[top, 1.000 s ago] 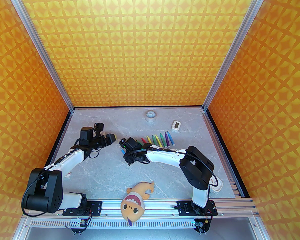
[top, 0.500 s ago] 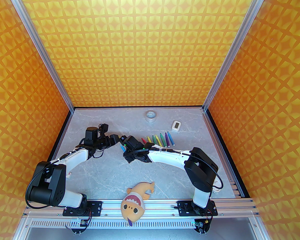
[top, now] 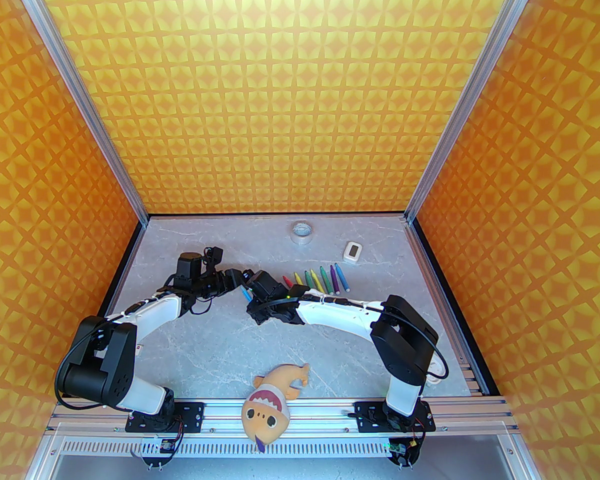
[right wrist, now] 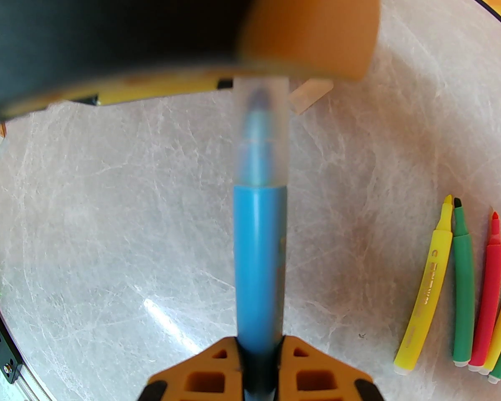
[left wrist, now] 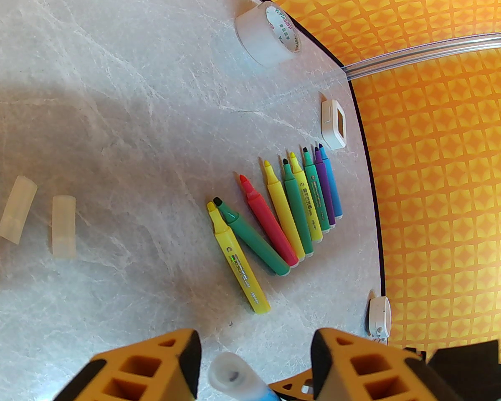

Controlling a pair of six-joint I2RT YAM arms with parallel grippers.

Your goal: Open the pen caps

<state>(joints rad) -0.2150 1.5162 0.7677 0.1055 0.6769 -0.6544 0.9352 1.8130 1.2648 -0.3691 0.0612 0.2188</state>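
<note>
My right gripper (right wrist: 259, 351) is shut on the barrel of a blue marker (right wrist: 259, 261), holding it above the table with its translucent pen cap (right wrist: 262, 132) still on and pointing at my left gripper (top: 237, 280). In the left wrist view that cap (left wrist: 232, 376) sits between the left gripper's (left wrist: 254, 366) open orange fingers (left wrist: 183, 361), with a gap on each side. Loose pen caps (left wrist: 63, 226) lie on the table to the left. Several uncapped markers (left wrist: 284, 207) lie in a row to the right. From above, the two grippers meet at mid-table around the blue marker (top: 245, 295).
A tape roll (top: 301, 231) and a small white device (top: 352, 251) sit near the back wall. A plush toy (top: 272, 398) lies at the front edge between the arm bases. A small white item (top: 138, 349) lies beside the left arm.
My left gripper has moved right to the marker's capped end, and its jaws have narrowed around the cap. The right arm lifted the blue marker slightly toward it.
</note>
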